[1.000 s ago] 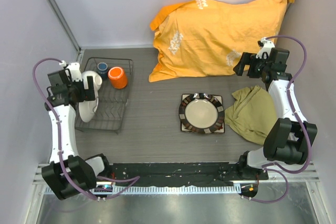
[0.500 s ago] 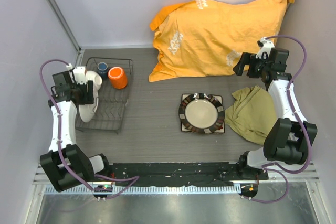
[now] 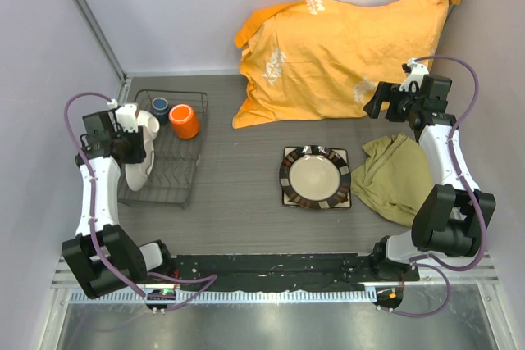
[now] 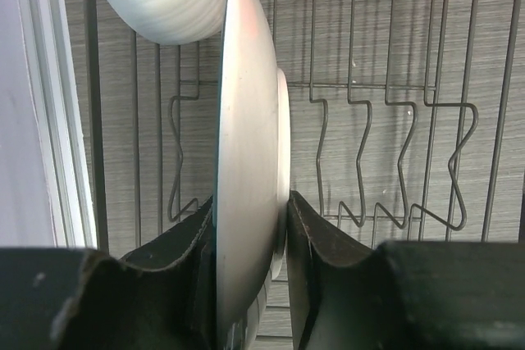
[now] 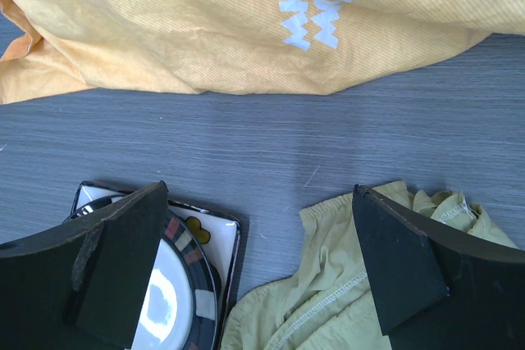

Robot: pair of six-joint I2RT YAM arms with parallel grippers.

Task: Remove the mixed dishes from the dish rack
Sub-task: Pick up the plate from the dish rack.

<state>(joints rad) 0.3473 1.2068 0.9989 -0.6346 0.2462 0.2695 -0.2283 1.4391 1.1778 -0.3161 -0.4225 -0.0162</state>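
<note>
1. Left gripper [image 4: 248, 206]: jaws clamped on both faces of the upright white plate [image 4: 246, 104].
2. Dish rack [image 3: 176, 182], 9 o'clock on table [image 3: 246, 161]: also holds white bowl [image 3: 150, 127], orange mug [image 3: 184, 121], blue cup [image 3: 160, 106].
3. Right gripper [image 5: 258, 188], 2 o'clock: jaws wide, empty.

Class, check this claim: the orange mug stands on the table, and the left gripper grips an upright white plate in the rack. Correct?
Not quite. The orange mug sits in the dish rack, not on the table, as the top external view shows. The left gripper does grip the upright white plate there.
</note>
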